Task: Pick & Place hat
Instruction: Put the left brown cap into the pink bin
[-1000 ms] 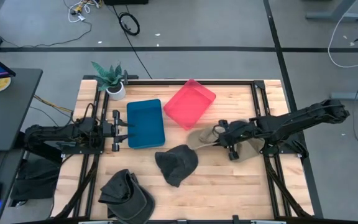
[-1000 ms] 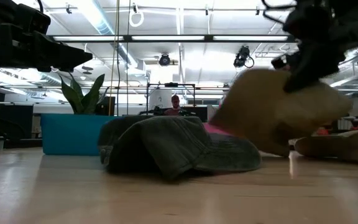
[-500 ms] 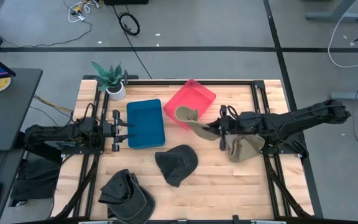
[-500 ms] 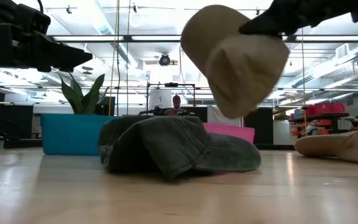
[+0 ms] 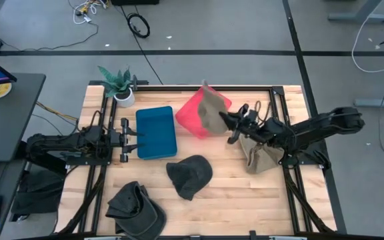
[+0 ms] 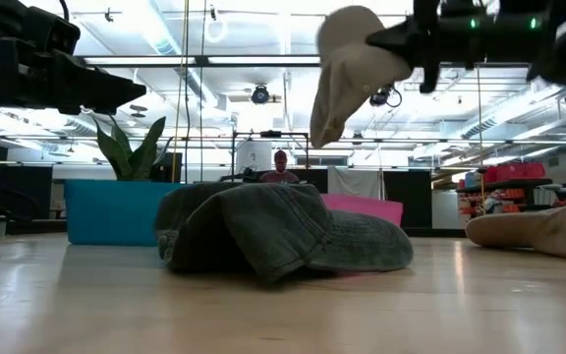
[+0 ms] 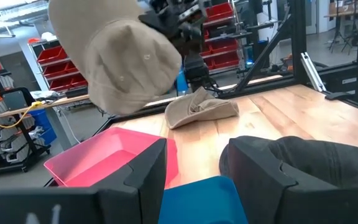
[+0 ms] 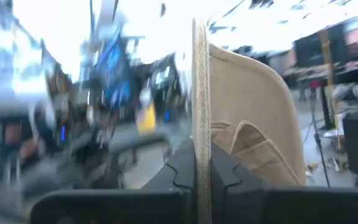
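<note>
tan hat [image 5: 210, 111]: pinched by its brim in my right jaws [image 5: 228, 121], lifted over the pink tray [image 5: 193, 110] | second tan hat [image 5: 259, 155]: flat on tabletop [image 5: 245, 193] beneath my right arm | my left jaws [image 5: 141, 137]: spread, holding nothing, at the blue tray [image 5: 157, 133]

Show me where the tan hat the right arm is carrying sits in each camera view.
High view: tan hat over the pink tray, held by the right gripper.
Low view: tan hat up high, above the dark cap.
Left wrist view: tan hat hanging over the pink tray.
Right wrist view: tan hat pinched between the fingers.
Shared landmark: pink tray.
</note>
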You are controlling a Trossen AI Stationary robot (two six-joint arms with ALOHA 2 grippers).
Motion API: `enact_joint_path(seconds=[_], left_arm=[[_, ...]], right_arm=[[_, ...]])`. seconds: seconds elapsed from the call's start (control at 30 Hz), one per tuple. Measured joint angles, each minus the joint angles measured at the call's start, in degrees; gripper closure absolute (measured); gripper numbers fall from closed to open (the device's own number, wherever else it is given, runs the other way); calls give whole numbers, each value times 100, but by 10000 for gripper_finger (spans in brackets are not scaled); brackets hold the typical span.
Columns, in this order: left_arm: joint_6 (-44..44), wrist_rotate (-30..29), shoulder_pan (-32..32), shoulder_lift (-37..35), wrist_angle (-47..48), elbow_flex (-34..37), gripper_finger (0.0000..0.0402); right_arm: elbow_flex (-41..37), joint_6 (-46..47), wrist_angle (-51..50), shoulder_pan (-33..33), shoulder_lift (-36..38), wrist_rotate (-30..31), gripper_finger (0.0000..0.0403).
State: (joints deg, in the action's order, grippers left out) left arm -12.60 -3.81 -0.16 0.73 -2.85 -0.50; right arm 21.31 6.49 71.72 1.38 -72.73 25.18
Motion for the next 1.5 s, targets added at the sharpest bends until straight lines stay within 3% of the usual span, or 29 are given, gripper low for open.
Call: enact_joint_path(seconds=[0.13,0.43,1.1,1.5], left_arm=[[0,-1,0,0,7,1,225],[1,-2,-1,0,7,-1,225],[0,-2,-2,0,11,-1,225],[1,-2,0,0,11,0,225]], right_arm=[[-424,585,1476,-283,-597,154,393],[-237,1404,1835,-775,-1714,203,393],[892,2158,1660,-1074,-3301,-5,393],[941,2499,1149,-1116,-3401,593,372]])
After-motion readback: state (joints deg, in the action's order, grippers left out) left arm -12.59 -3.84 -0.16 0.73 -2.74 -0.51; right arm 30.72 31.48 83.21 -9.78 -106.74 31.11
